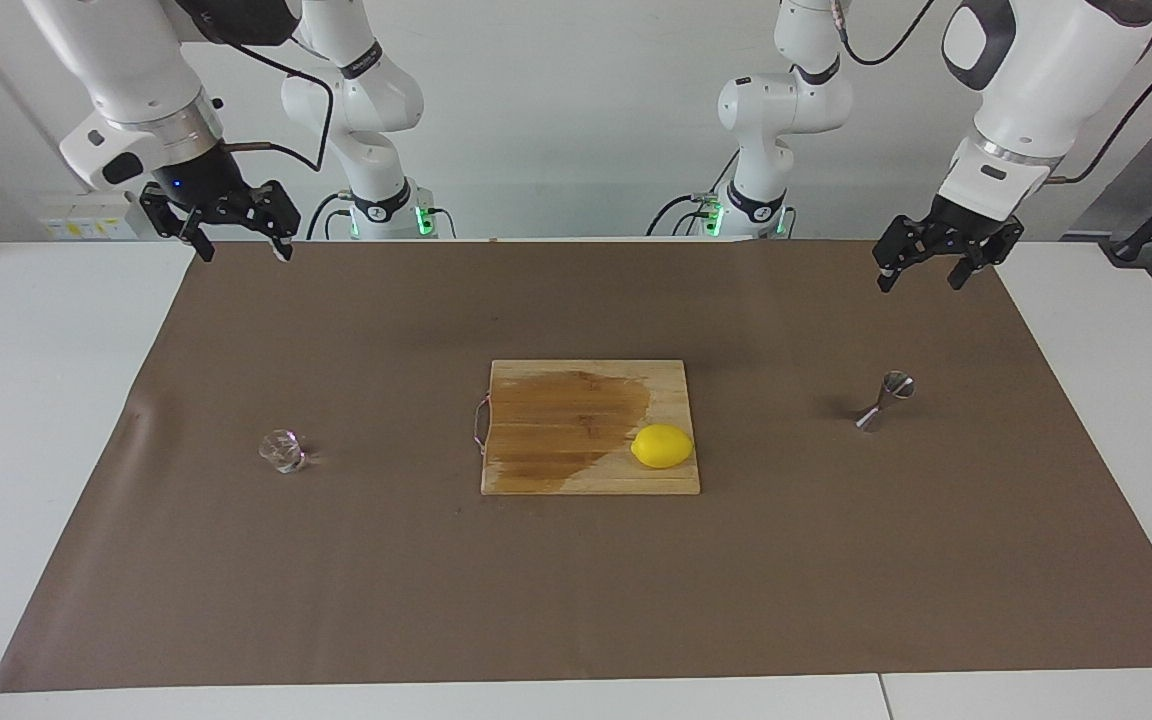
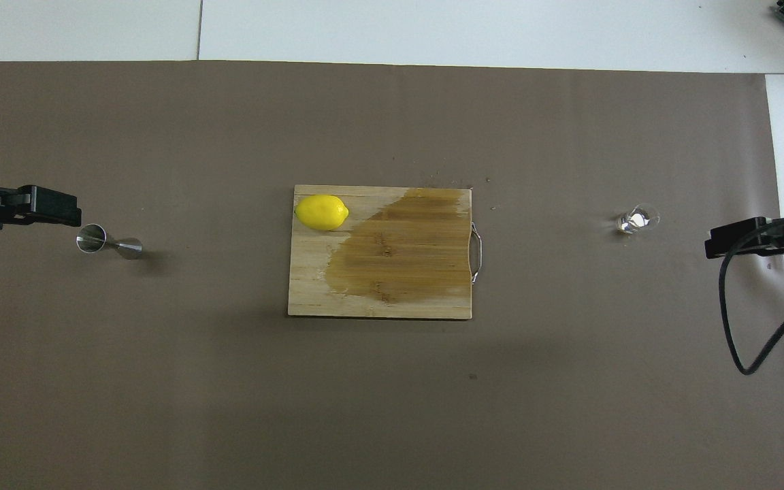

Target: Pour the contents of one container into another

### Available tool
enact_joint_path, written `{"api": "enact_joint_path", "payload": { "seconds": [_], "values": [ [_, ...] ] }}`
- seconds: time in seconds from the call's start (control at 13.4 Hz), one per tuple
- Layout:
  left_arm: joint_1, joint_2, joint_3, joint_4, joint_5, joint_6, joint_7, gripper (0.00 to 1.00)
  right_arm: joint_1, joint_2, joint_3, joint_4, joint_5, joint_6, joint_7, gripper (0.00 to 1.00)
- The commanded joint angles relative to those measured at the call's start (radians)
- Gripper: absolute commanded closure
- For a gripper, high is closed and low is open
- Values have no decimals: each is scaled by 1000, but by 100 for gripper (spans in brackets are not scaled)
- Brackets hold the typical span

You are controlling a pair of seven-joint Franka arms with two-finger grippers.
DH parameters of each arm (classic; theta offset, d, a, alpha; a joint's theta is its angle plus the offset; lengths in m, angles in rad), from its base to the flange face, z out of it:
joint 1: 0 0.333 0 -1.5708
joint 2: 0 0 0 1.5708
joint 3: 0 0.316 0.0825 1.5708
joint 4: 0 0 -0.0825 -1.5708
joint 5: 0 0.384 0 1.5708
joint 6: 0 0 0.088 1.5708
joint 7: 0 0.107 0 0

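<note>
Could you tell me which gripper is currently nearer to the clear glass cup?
The right gripper, open and raised at the cup's end of the brown mat. The left gripper, also open, hangs at the other end, by the jigger.

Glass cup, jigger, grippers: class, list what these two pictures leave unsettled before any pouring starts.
- Glass cup: both views, too small and clear to show whether it holds liquid.
- Jigger: both views, inside of its cones too small to see.
- Left gripper and right gripper: overhead view, cut off at the picture's side edges.
- Cutting board: whether the dark patch is wet.
</note>
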Motion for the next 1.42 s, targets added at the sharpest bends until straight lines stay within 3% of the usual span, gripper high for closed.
{"api": "enact_joint_path", "payload": {
  "seconds": [0.0,0.67,0.82,0.97,1.34],
  "values": [
    [10,-13,-3,-23,-13,17,11,0,-1,-22,2,-33,-16,25,-27,0],
    [42,-31,-2,-19,-27,-87,0,0,-2,-29,4,-50,-16,46,-21,0],
    [46,-30,1,-11,-66,-150,-17,0,-4,-31,2,-54,-16,46,-27,0],
    [109,-28,12,-10,-186,-187,-67,0,-5,-30,2,-53,-14,46,-19,0],
    [262,131,14,167,-404,-400,-149,0,-5,-29,4,-51,20,62,-4,0]
  ]
}}
